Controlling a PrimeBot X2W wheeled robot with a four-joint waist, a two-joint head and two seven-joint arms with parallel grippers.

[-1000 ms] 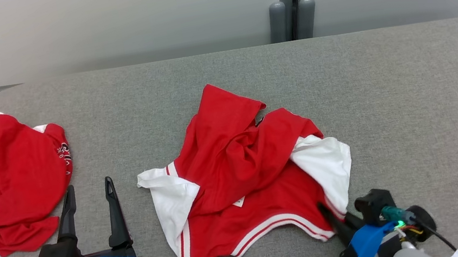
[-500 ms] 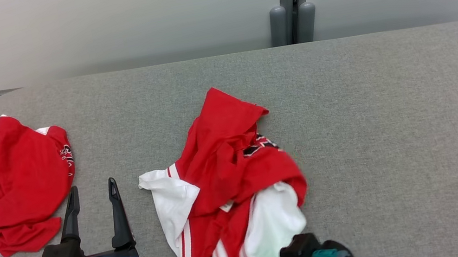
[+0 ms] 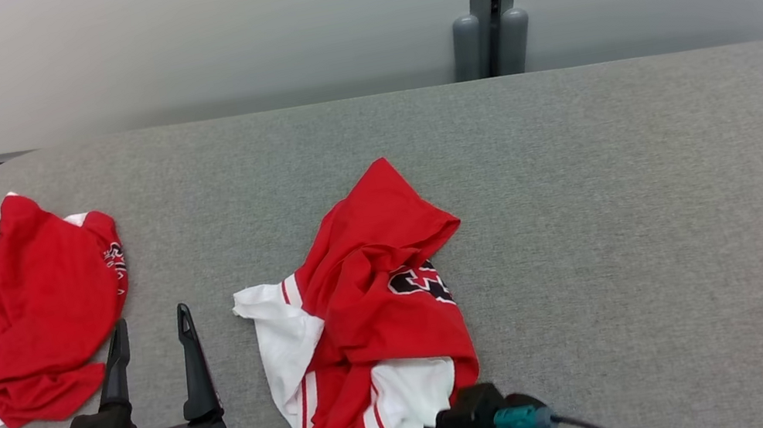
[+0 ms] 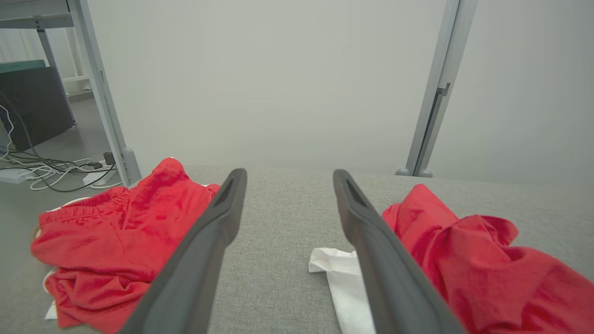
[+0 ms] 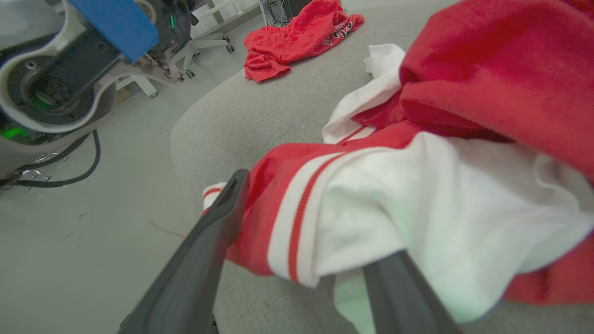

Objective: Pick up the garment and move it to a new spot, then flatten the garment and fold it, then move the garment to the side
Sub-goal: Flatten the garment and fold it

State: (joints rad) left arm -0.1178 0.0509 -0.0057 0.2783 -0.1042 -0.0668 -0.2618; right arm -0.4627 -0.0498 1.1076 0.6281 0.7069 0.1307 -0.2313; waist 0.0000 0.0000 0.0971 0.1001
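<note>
Head view: the crumpled red jersey with white sleeves and striped trim [image 3: 381, 300] lies bunched at the near middle of the grey fabric-covered table [image 3: 623, 203], its hem reaching the near edge. Right wrist view has the right gripper [image 5: 308, 222] with fingers spread, the white-and-red hem draped loosely over one of them, not pinched. The left gripper [image 3: 150, 317] hovers wide and empty just left of the jersey. Another red garment [image 3: 14, 310] sits at the left. I judge the shifting of the hem is ending in a release. Flattening comes next, which calls for both grippers to find opposite edges and spread the cloth.
</note>
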